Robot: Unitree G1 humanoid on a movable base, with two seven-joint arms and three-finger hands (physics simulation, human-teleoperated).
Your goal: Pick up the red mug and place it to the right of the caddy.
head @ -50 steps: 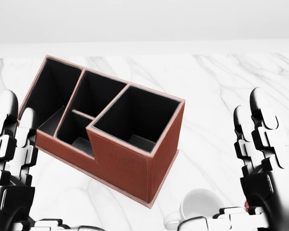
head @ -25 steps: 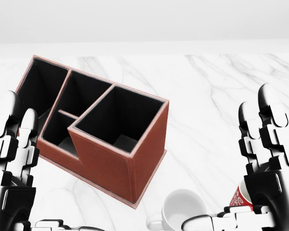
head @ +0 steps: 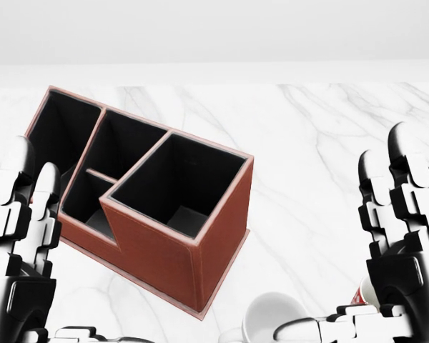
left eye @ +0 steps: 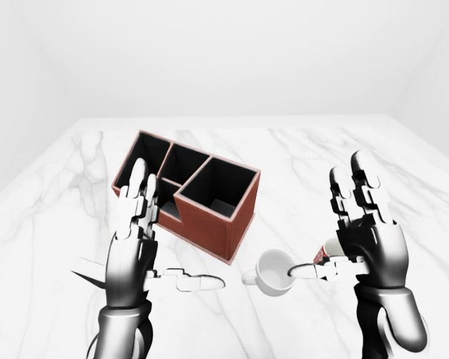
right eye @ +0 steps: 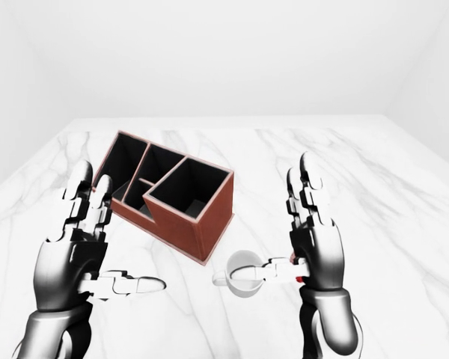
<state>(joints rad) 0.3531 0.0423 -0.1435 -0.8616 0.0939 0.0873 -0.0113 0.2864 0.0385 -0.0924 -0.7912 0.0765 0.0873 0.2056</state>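
Observation:
The red mug (left eye: 331,248) shows only as a small red and white sliver behind the palm of my right hand (left eye: 337,224), low in the left-eye view; it also peeks out in the head view (head: 365,291). The right hand is open, fingers upright, thumb stretched left over a white mug (left eye: 273,271). The brown-red caddy (left eye: 209,217), with several dark compartments, stands skewed on the marble table, up and left of both mugs. My left hand (left eye: 168,239) is open and empty, raised before the caddy's left end.
The white marble table (left eye: 299,164) runs to a far edge at the top and to side edges left and right. Plain white walls surround it. Bare marble lies to the right of the caddy, above the mugs.
The whole picture has shifted left and then down as the camera moved. The red mug came into view beside the right hand and is now more hidden by its palm. Both hands stay open.

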